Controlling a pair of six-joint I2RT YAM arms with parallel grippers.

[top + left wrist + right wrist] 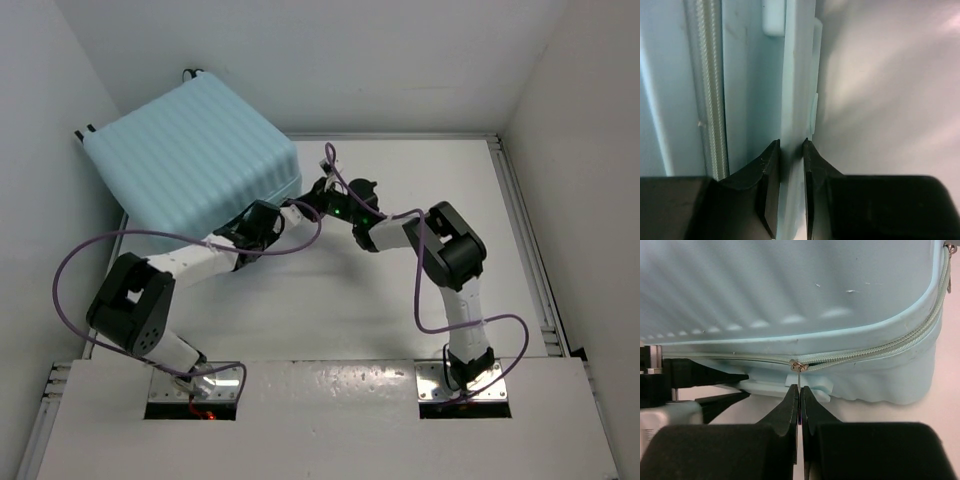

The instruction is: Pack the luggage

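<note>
Luggage (195, 150) looks stiff, bulky and slick. Right hand (799, 390) pinches zip pull (798, 377) at its fingertips. Left hand (790, 142) is narrow, clamping the side handle. Tab's thin, so tug gently.

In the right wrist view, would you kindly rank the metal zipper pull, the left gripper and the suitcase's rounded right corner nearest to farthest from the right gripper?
1. The small metal zipper pull: pinched in the right gripper's jaws.
2. The left gripper: low on the left, at the pale aqua ribbed hard-shell suitcase's side handle.
3. The suitcase's rounded corner: far right.
</note>
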